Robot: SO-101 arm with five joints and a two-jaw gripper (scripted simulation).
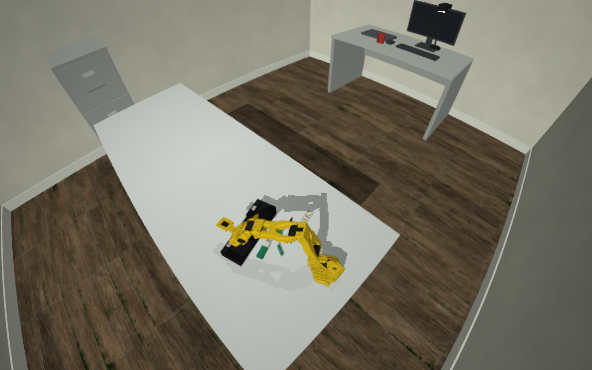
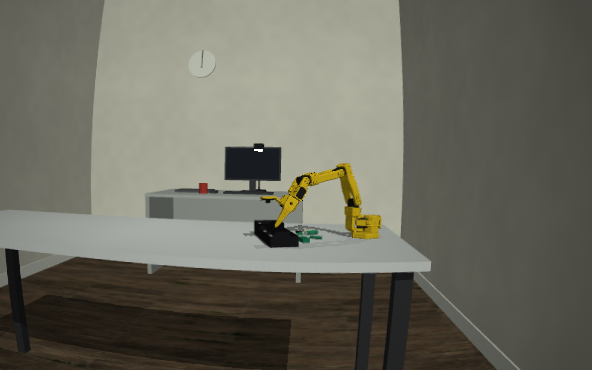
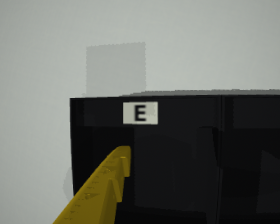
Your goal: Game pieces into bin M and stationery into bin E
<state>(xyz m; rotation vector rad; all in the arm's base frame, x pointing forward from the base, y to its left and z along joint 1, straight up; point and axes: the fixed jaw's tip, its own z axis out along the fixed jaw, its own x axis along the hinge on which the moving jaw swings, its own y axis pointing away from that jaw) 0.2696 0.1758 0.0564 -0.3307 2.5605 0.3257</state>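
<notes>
Hovering over the black bin block (image 2: pixel 275 234), the hand (image 2: pixel 274 207) has its fingers spread as wide as they go, with nothing between them. One yellow finger (image 3: pixel 91 209) shows in the wrist view, its tip pointing down at the compartment marked E (image 3: pixel 140 112). That compartment lies directly under and ahead of the hand; a second compartment sits just to its right, with only the edge of its label in view.

The block is one long black piece. In the top view its long axis runs diagonally across the desk (image 1: pixel 178 150), both ends about equally far from the arm's base.

Beyond the block, back toward the arm's base (image 1: pixel 329 270), small things lie on the desk: two green pieces (image 1: pixel 263 251) close beside the block and one pale piece (image 1: pixel 308 216) farther off, near the arm's shadow. They are too small to tell what each one is, or which way each points.
</notes>
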